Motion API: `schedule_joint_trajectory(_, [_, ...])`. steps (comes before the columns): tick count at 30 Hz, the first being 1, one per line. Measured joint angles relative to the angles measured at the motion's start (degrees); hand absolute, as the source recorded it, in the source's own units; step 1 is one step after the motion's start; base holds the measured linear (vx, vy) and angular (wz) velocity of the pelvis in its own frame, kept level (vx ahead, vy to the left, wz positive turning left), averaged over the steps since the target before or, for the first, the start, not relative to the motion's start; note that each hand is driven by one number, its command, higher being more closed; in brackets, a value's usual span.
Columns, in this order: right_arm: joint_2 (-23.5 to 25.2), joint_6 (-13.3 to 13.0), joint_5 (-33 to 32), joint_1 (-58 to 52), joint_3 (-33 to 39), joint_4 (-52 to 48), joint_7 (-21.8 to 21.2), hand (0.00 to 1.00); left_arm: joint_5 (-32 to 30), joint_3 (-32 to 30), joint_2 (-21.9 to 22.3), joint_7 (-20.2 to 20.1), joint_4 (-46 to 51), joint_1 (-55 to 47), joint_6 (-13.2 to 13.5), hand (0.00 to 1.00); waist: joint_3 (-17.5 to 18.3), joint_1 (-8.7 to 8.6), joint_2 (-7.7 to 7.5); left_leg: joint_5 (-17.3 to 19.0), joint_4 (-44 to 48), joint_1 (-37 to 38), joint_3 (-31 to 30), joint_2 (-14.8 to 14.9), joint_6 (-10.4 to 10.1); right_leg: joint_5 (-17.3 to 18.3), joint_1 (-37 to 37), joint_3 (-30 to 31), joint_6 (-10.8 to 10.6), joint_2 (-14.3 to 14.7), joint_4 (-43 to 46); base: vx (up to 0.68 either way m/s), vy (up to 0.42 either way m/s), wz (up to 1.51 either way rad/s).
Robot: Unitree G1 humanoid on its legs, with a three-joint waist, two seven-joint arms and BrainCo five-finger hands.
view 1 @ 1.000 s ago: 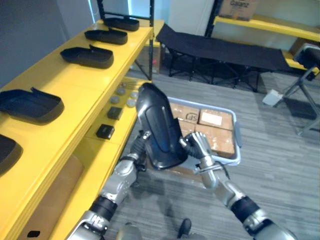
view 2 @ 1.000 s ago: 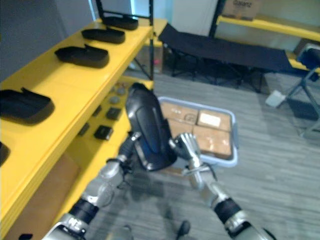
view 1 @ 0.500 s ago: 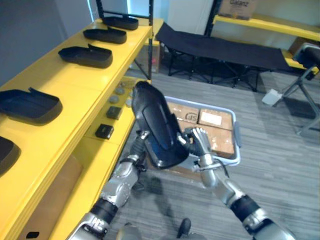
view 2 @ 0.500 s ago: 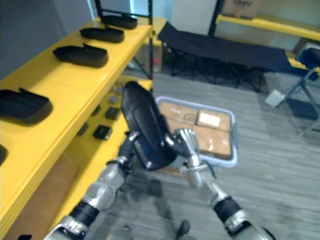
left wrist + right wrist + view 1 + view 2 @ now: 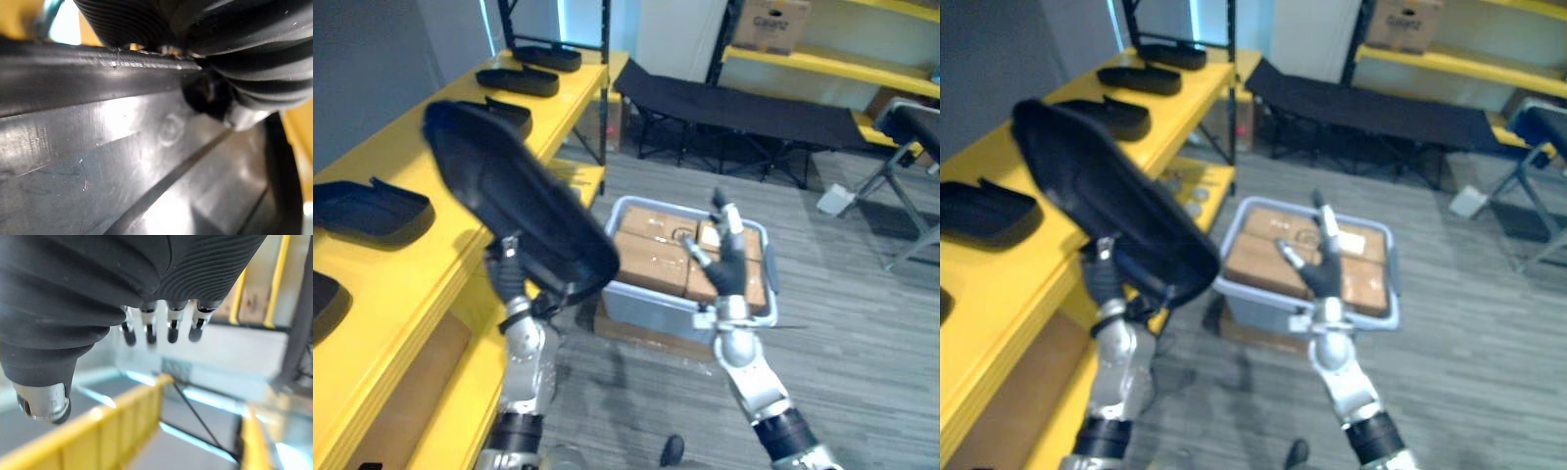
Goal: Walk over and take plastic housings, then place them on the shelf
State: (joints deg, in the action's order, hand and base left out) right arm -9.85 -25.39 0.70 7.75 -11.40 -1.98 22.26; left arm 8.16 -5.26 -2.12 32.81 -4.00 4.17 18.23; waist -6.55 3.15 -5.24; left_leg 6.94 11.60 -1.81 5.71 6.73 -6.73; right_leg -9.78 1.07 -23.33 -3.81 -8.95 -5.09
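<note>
Housing (image 5: 509, 201) is held high and slanted, its upper end out over the yellow shelf (image 5: 406, 269), its lower end hanging past the shelf's edge above the floor. It is carried by the left hand (image 5: 514, 279) alone, gripped at the lower end. In the left wrist view the rim is seen pressed hard against the hand's cover, so a pinch on that edge is judged, though most of the fingers are hidden beneath the shell. The right hand (image 5: 729, 264) is raised well apart from it, fingers (image 5: 168, 328) straight and spread, nothing held, above the grey crate (image 5: 641, 304) of cardboard boxes (image 5: 651, 259).

More housings (image 5: 367, 206) are already laid in a row along the shelf's top board. Bare yellow is left between them, and that is where this one would be set down.

The step in hand is judged to be the placing, and the risk is plain. A long shell is being held by one end, one-handed, so a twist or slip in the grip may be expected if it is swung quickly. The raised end could be knocked against the neighbouring housing (image 5: 504, 116) just behind it. If too little of it is set on the board, a tip off the edge toward the crate is likely.
</note>
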Motion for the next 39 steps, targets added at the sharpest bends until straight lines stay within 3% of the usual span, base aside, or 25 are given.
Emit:
schedule_joint_trajectory(4, [-0.15,-0.11,-9.41,-3.03,5.03,-4.10,-8.06,0.00,-7.75,-4.10,0.31,3.37,3.78,-3.33,0.04,1.00,0.95,0.01,0.84,-0.01,-0.86,0.99,0.85,0.04,0.02,0.07,0.07,0.49,0.08,0.02,0.00,0.05,0.030,-0.07])
schedule_joint_trajectory(7, [-0.17,1.87,-12.49,-5.76,6.75,-4.47,-11.85,0.00,-11.57,-5.93,0.36,4.28,6.05,-4.38,0.42,1.00,1.78,-0.53,1.83,0.06,-1.36,1.81,1.46,0.04,0.07,-0.17,0.09,1.28,-0.31,0.02,0.34,0.06,0.035,-0.13])
schedule_joint_trajectory(10, [0.80,5.92,-14.34,-10.01,9.22,-4.60,-12.50,0.00,-11.41,-6.13,0.72,3.08,9.04,-5.45,0.72,1.00,2.16,-1.00,2.43,0.09,-1.82,1.91,1.83,0.04,0.11,-0.07,-0.19,1.53,-0.47,0.04,0.08,0.01,0.037,-0.05])
schedule_joint_trajectory(14, [4.80,12.03,-23.23,-18.07,12.55,-3.03,-13.69,0.00,-10.19,-5.07,3.90,-1.09,16.72,-13.29,0.75,1.00,2.48,-1.34,3.01,0.09,-3.17,3.20,2.96,0.01,0.12,0.48,-0.20,2.42,-0.81,0.06,-0.08,0.02,0.033,-0.12])
schedule_joint_trajectory(19, [5.77,12.30,-26.91,-19.41,11.81,0.39,-21.36,0.00,-8.58,-6.30,4.11,-1.97,17.53,-15.63,0.66,1.00,2.40,-1.68,3.72,0.09,-3.57,3.17,2.57,-0.10,0.13,1.06,0.32,1.78,-0.59,-0.03,-0.09,-0.01,0.029,0.06])
schedule_joint_trajectory(21, [5.78,12.23,-26.30,-17.58,10.79,1.28,-20.91,0.00,-8.73,-8.62,4.08,-1.86,18.95,-15.74,0.58,1.00,2.43,-1.46,3.78,0.03,-3.58,2.30,0.74,-0.34,0.19,1.43,0.79,-0.01,-0.72,-0.23,-0.10,-0.03,0.016,0.44])
schedule_joint_trajectory(25, [5.76,12.12,-21.52,-12.69,9.24,5.14,-16.75,0.00,-9.25,-16.06,3.49,-0.99,23.92,-17.35,0.39,1.00,2.60,1.68,4.53,-0.88,-3.38,0.54,-4.96,-1.38,0.31,1.82,2.65,-5.92,-1.40,-0.99,-0.08,0.02,0.041,0.73])
schedule_joint_trajectory(26, [5.55,11.56,-18.86,-11.07,7.51,5.98,-14.53,0.00,-9.25,-19.16,3.44,-0.26,24.92,-18.57,0.36,1.00,2.72,3.54,5.12,-1.19,-3.56,0.24,-7.04,-1.99,0.43,2.00,3.75,-8.16,-1.80,-1.31,-0.07,0.04,0.024,0.86])
schedule_joint_trajectory(28, [5.57,10.53,-16.33,-9.39,5.50,6.80,-13.25,0.00,-9.26,-22.59,3.39,0.26,25.73,-20.19,0.35,1.00,3.00,5.14,5.52,-1.45,-3.41,-0.39,-9.29,-2.71,0.64,2.29,4.70,-10.25,-2.20,-1.68,0.21,0.07,0.046,0.78])
schedule_joint_trajectory(31, [5.57,10.24,-15.69,-7.03,3.03,7.83,-14.80,0.00,-9.12,-28.16,3.19,0.35,25.88,-23.26,0.42,1.00,2.98,8.52,5.44,-1.65,-3.44,-0.50,-13.05,-4.14,0.92,2.88,7.11,-14.37,-3.02,-2.42,0.39,0.06,0.052,0.70])
schedule_joint_trajectory(33, [5.61,10.26,-15.90,-5.83,1.88,7.89,-16.82,0.00,-9.14,-32.07,3.30,0.35,25.91,-25.64,0.66,1.00,3.06,10.44,4.52,-1.76,-3.37,-1.42,-15.25,-5.13,1.21,3.43,7.98,-16.43,-3.73,-2.97,0.40,0.05,0.061,0.56])
schedule_joint_trajectory(39, [5.67,10.77,-19.70,-5.17,0.79,7.92,-19.91,0.00,-8.97,-36.95,7.71,0.07,25.96,-30.23,0.73,1.00,3.02,12.00,3.76,-1.53,-2.91,-0.97,-15.69,-5.42,1.50,3.95,8.94,-17.22,-3.61,-3.41,0.44,0.03,0.045,0.08])
